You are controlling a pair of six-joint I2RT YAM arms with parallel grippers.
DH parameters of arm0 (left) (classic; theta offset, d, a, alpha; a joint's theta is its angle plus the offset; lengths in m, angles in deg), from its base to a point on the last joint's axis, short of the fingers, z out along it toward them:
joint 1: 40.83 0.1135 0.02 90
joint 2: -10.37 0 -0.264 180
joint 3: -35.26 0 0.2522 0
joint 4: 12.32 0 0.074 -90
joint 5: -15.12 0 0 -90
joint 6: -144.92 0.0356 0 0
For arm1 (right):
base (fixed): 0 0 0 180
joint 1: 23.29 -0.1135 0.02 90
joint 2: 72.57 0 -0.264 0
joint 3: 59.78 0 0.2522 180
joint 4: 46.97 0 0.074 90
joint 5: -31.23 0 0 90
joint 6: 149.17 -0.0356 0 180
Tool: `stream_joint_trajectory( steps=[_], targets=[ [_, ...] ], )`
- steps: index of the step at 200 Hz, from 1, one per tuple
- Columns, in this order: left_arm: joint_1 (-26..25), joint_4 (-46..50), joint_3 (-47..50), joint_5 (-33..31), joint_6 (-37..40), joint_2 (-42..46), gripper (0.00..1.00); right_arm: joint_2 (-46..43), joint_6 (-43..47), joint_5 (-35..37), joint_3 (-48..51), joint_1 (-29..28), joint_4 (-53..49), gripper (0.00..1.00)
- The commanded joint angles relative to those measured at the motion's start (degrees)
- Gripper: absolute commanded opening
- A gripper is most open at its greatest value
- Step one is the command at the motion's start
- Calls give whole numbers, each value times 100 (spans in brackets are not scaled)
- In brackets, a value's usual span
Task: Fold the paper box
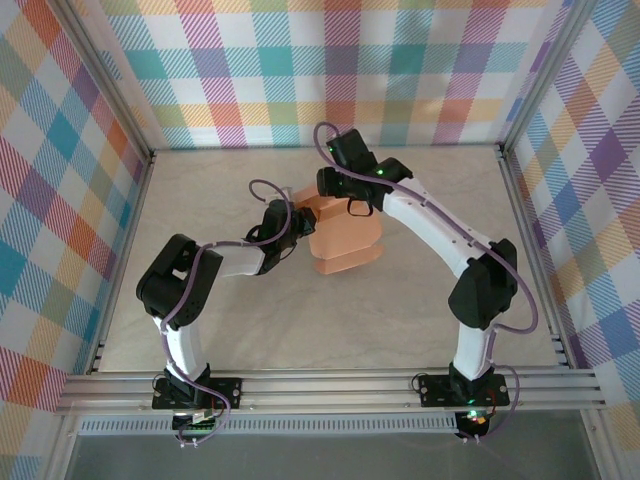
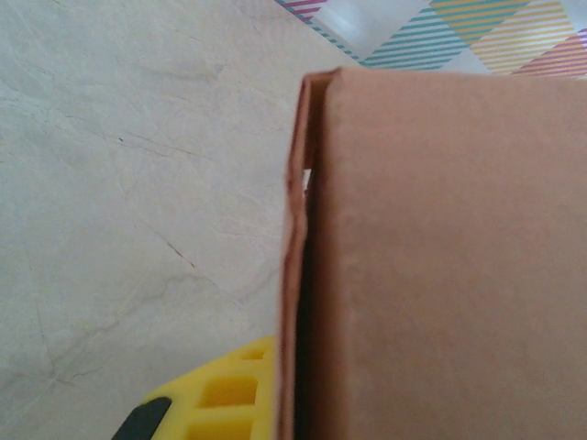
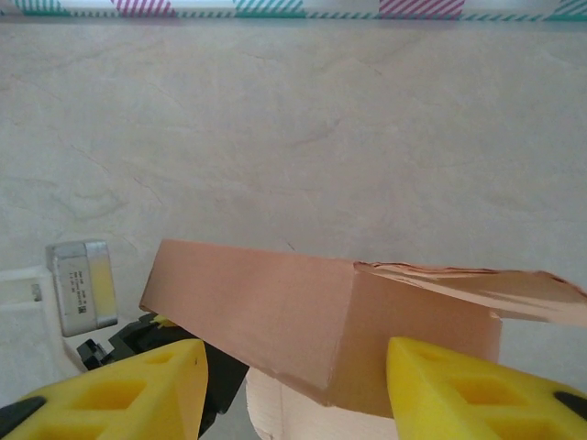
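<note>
Paper box [image 1: 345,240] at mid-tabletop [image 1: 300,330]; left fingers [image 2: 220,394] clamp its wall, right fingers [image 3: 138,394] straddle it, unclenched.

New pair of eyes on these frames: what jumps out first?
The salmon-orange paper box sits half-formed in the middle of the table, with both arms bent in over it. The right gripper stands open, a yellow finger either side of one box corner. The left gripper looks pinched shut on the box's left edge. Loud plaid walls ring it all.
</note>
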Motion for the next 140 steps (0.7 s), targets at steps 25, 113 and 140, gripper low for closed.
stream_joint_trajectory(
  steps=[25,113,140],
  targets=[
    [-26,-4,83,42,82,273,0,220,-207,-300,-294,29,-150,42],
    [-78,-78,94,117,272,304,0,223,-493,-337,-302,61,-184,15],
    [-80,-71,112,110,271,299,0,204,-533,-312,-282,60,-190,16]
  ],
)
